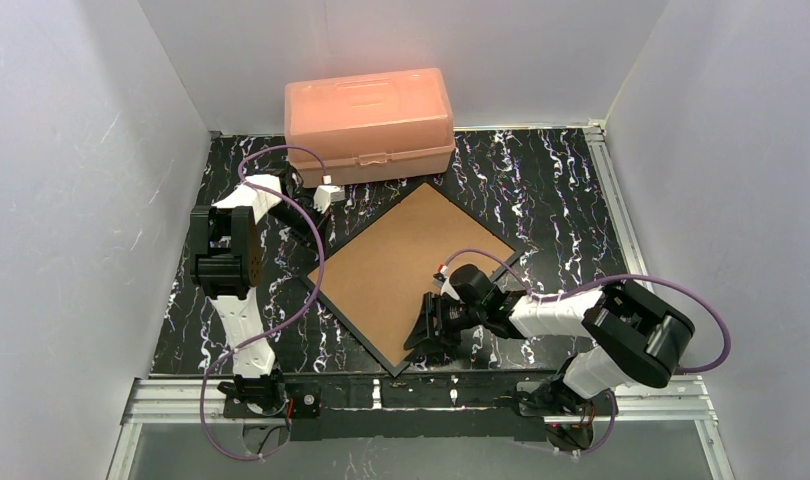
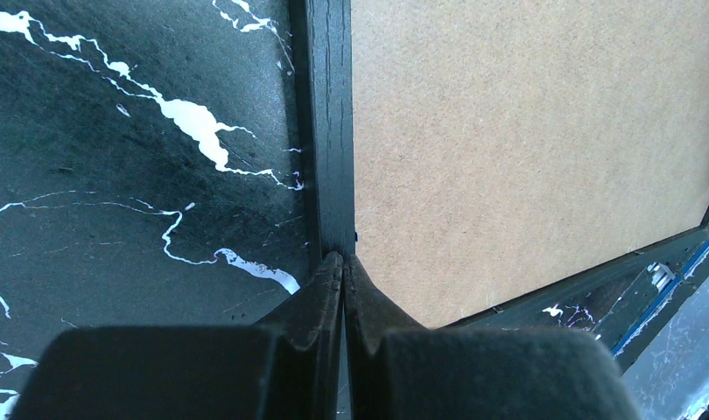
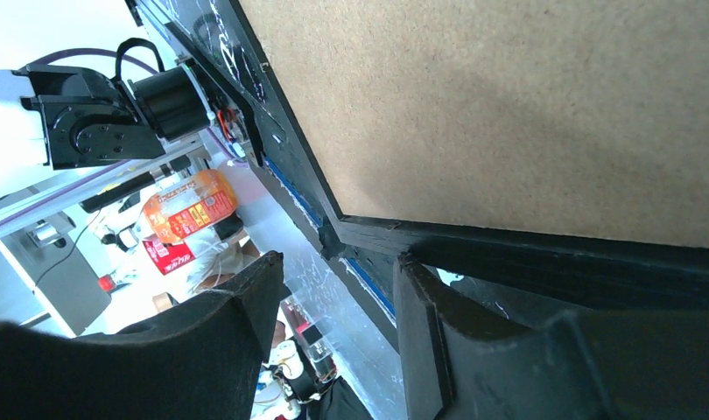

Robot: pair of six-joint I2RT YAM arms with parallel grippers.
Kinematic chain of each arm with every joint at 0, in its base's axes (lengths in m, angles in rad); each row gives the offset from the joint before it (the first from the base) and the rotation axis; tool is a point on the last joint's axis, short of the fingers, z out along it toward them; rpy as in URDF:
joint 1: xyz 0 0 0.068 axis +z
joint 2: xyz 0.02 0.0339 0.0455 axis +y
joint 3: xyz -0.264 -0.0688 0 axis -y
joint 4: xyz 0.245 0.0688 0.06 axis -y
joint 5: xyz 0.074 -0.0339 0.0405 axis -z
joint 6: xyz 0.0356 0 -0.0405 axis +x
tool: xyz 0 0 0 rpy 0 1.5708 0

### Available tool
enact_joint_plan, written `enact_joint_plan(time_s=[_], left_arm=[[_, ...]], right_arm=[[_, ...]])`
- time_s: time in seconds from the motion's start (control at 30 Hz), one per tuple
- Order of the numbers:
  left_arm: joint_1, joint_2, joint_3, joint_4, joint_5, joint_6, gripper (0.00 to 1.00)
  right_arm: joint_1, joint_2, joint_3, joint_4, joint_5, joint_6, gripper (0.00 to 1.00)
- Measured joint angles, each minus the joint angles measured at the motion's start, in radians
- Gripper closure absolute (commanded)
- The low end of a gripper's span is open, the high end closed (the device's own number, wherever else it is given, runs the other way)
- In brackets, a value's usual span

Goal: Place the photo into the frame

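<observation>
On table [image 1: 561, 190], brown board [image 1: 411, 255] covering frame [image 2: 329, 131], left tool [image 2: 343, 262] pressed together, right tool [image 3: 338, 267] spread at corner.

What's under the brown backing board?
Only the black frame shows, as a rim around the backing board. Whether the photo lies beneath can't be seen, because the board covers everything inside that rim.

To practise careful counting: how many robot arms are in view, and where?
2. The left arm stands left of the frame, by the box; the right arm reaches in from the right to the frame's near corner. None seem hidden.
</observation>
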Motion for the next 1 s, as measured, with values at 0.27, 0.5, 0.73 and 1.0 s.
enact_joint_plan(time_s=[0.27, 0.5, 0.73, 1.0], left_arm=[[0.0, 0.0, -0.002, 0.001, 0.002, 0.004, 1.0], [0.0, -0.002, -0.005, 0.004, 0.004, 0.006, 1.0], [0.001, -0.004, -0.008, 0.007, 0.006, 0.011, 1.0], [0.001, -0.006, -0.011, 0.01, 0.006, 0.015, 1.0]], right_arm=[[0.0, 0.007, -0.002, 0.01, -0.006, 0.003, 0.43], [0.0, 0.031, -0.002, 0.05, -0.015, 0.008, 0.44], [-0.003, 0.058, -0.002, 0.089, -0.023, 0.014, 0.46], [-0.032, 0.06, 0.0, 0.087, -0.018, 0.006, 0.46]])
